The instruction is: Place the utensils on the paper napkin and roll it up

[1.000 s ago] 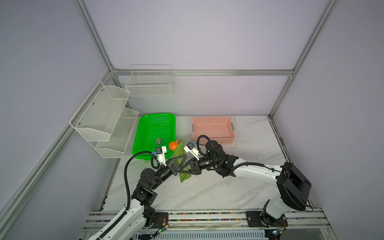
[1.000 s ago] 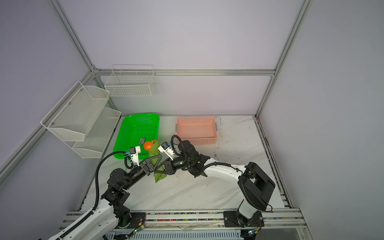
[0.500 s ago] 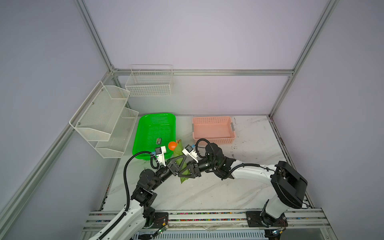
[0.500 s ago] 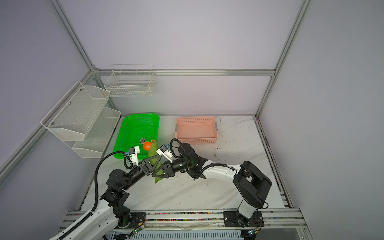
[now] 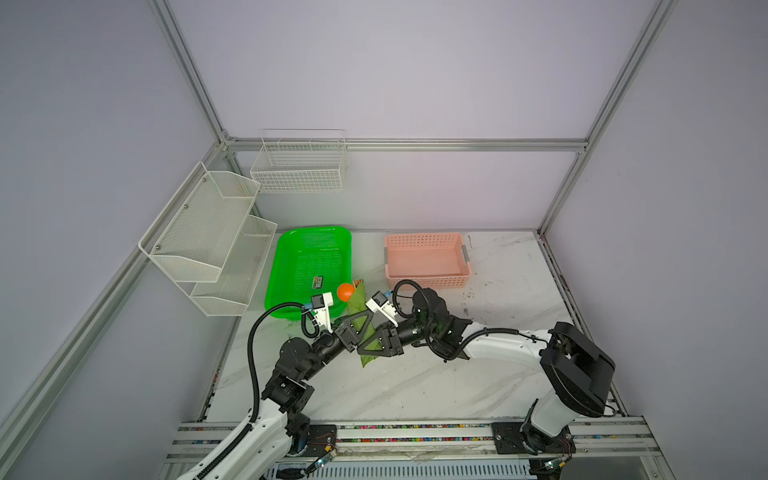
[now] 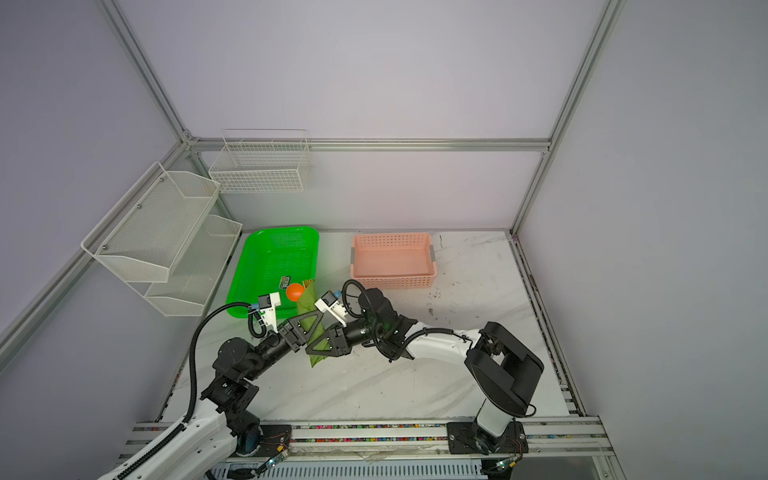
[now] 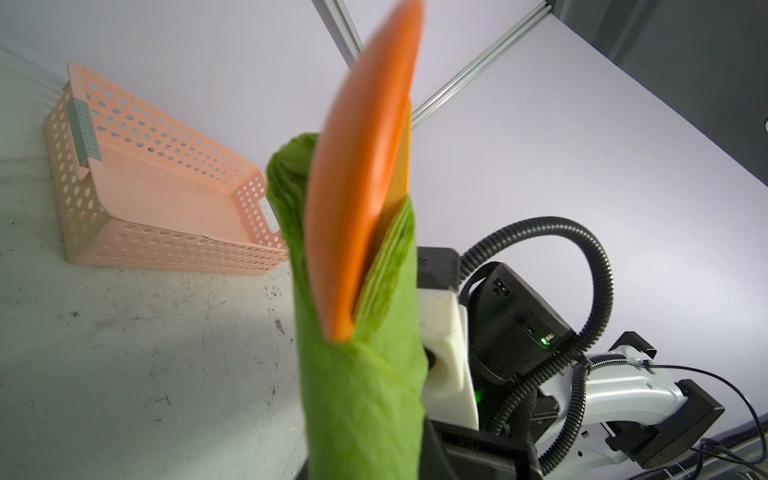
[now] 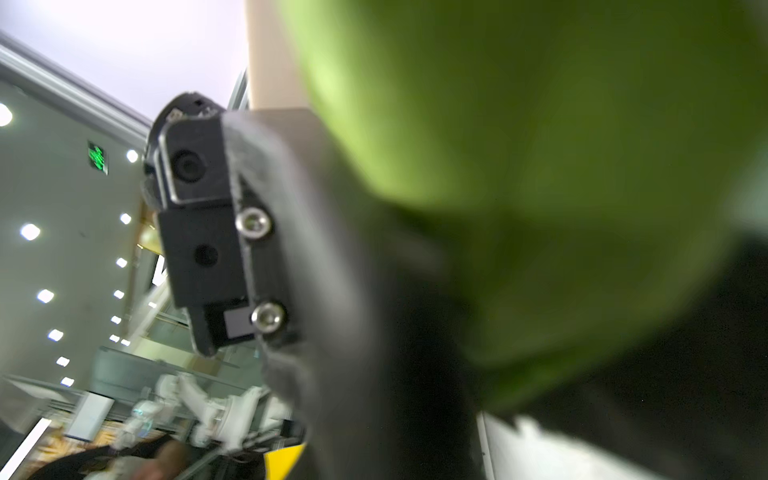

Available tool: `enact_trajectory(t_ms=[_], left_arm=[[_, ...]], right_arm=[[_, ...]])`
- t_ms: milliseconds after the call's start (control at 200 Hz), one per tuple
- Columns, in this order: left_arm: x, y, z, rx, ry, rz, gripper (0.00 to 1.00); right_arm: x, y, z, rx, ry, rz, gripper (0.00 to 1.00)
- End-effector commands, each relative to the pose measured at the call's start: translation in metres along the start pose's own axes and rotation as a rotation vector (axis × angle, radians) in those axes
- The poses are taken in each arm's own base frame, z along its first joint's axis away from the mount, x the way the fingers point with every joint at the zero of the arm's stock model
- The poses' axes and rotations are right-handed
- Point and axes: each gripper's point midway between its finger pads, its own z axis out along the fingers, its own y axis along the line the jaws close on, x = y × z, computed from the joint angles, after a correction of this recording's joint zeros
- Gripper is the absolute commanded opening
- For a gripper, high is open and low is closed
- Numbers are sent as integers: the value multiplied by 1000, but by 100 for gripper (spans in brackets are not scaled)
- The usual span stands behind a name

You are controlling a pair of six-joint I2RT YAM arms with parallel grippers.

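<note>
Left gripper is pinching the rolled paper napkin about midway along its length, its jaws pressed nearly together on the soft tube. I am holding the roll tilted above the table, just in front of the green tray's near corner and apart from the pink basket. Right gripper is sitting against the roll's lower part, right beside the left one. Whether its jaws are gripping or parting I cannot tell, since its wrist view is giving me only a close green blur. The spoon is poking its round bowl out of the top end, with another of the utensils tucked behind it.

I am judging the bundle as very light but awkward: the thin paper is likely to crush and spring open, and the smooth plastic is likely to slide out lengthwise. I am reckoning the safest hold is across the wrapped middle, over the overlapping flap, never on the bare spoon.
</note>
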Motion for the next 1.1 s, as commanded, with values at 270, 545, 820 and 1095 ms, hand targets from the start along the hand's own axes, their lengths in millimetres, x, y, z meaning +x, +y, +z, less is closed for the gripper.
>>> enact_trajectory(t_ms=[270,545,820,1095], left_arm=[[-42,-55,0,120,-109,74,0],[-44,-58,-2,126,-119,79,0],[-46,-60,-5,129,-130,83,0],[-46,-62,-5,138,-127,82,0]], right_arm=[[9,10,-3,-39,-14,-7,0],[5,13,-8,-15,-39,-17,32],[3,16,-9,-21,-47,-15,13],[-18,8,-30,35,-99,-6,46]])
